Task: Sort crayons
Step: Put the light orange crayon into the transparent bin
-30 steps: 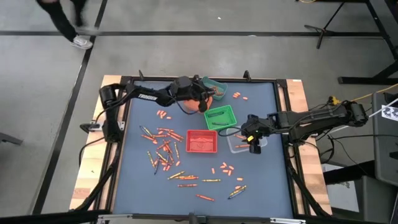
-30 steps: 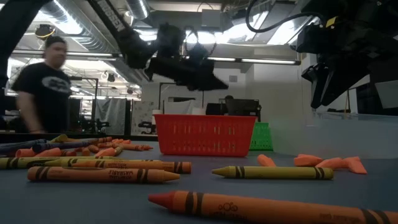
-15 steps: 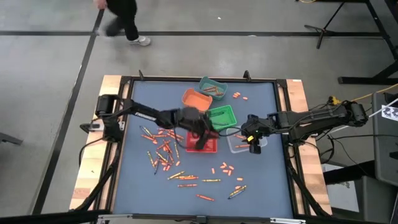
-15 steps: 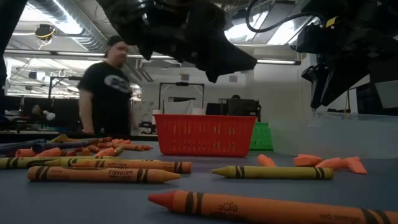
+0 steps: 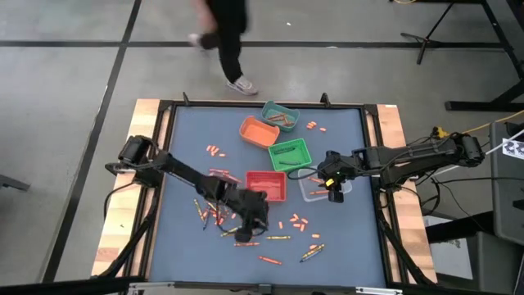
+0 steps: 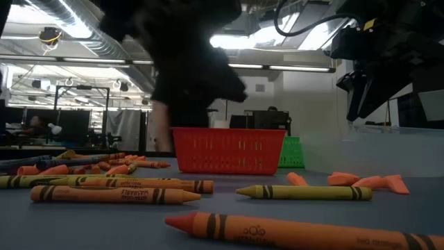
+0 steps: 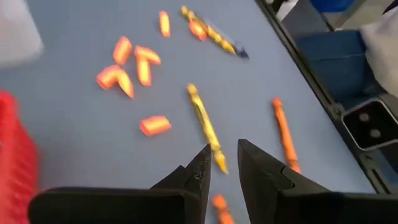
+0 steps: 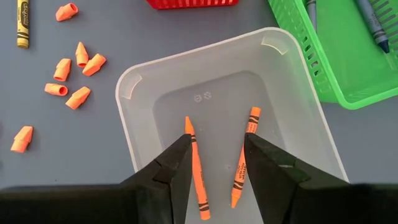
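While poised low over the loose crayons [image 5: 214,197] near the front of the table [image 5: 344,246], left gripper [image 7: 222,149] with only a narrow gap between its fingers and nothing in it. Right gripper [image 8: 216,140] parked above the clear bin [image 8: 149,68], fingers well apart, also empty; beneath it, two orange crayons [image 8: 196,168] lying flat on the bin floor.

Nearest target, probably: the yellow crayon [image 7: 204,124], flat on the table, its near end just beyond the left fingertips.

Likely trouble:
- Descending with so slim a gap: could land a finger on top of the crayon, not beside it, and roll or skid it away.
- Pushing it sideways into the orange stubs [image 7: 127,62] nearby, or towards the orange crayon [image 7: 285,134] lying near the table's edge.
- Closing on the very end instead of mid-length: could let the crayon pivot and drop on the lift.

Long axis of the yellow crayon: running away from the left gripper, at a slight slant to its approach, so the closing direction appears to cross it. Pointed end: cannot tell. Orange crayon beside it: roughly parallel.
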Action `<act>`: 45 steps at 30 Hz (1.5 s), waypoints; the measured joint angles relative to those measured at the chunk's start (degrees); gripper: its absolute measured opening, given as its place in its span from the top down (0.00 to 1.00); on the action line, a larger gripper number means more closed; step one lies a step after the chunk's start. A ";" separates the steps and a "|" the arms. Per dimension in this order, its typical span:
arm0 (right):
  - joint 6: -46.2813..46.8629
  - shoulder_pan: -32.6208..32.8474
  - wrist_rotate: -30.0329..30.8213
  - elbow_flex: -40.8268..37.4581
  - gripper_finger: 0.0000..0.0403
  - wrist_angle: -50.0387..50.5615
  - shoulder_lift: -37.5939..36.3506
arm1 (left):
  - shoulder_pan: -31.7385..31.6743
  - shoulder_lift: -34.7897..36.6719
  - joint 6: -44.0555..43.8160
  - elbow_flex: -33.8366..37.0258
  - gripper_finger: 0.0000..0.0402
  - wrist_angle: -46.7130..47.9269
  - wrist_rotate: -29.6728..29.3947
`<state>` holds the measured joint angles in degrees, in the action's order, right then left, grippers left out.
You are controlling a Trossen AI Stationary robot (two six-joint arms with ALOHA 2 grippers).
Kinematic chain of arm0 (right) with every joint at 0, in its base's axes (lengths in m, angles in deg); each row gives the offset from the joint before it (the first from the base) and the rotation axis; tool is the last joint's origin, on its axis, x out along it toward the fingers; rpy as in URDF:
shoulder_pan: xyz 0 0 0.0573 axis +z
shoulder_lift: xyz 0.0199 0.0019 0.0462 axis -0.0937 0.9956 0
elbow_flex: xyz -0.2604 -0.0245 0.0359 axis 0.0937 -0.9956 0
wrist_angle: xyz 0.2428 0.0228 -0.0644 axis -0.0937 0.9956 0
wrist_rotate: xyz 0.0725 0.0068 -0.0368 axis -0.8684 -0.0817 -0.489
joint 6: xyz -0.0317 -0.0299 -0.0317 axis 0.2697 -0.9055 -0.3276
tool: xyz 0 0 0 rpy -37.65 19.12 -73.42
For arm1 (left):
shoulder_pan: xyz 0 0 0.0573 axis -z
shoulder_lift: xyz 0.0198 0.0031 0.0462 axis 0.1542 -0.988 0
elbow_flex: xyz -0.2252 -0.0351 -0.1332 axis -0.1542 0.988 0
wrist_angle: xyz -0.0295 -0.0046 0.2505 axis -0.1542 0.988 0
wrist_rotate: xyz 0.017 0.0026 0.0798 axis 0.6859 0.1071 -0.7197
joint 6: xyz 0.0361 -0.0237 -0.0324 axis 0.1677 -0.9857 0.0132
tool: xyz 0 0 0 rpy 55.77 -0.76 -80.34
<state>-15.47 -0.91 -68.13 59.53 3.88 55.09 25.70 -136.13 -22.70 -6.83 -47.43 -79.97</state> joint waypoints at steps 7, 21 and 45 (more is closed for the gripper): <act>0.00 0.01 0.00 0.00 0.64 0.00 0.00 | 7.39 -0.02 -7.30 0.00 0.84 3.59 -7.47; 0.00 0.00 0.00 0.00 0.64 0.00 0.00 | 16.97 -0.35 -14.64 0.00 0.84 12.29 -17.91; 0.00 0.00 0.01 0.00 0.64 0.03 0.00 | 17.88 -4.67 -15.77 -0.15 0.84 16.19 -20.49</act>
<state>-15.47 -0.91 -68.12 59.53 3.91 55.09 43.57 -140.80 -38.46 -6.99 -31.23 -100.46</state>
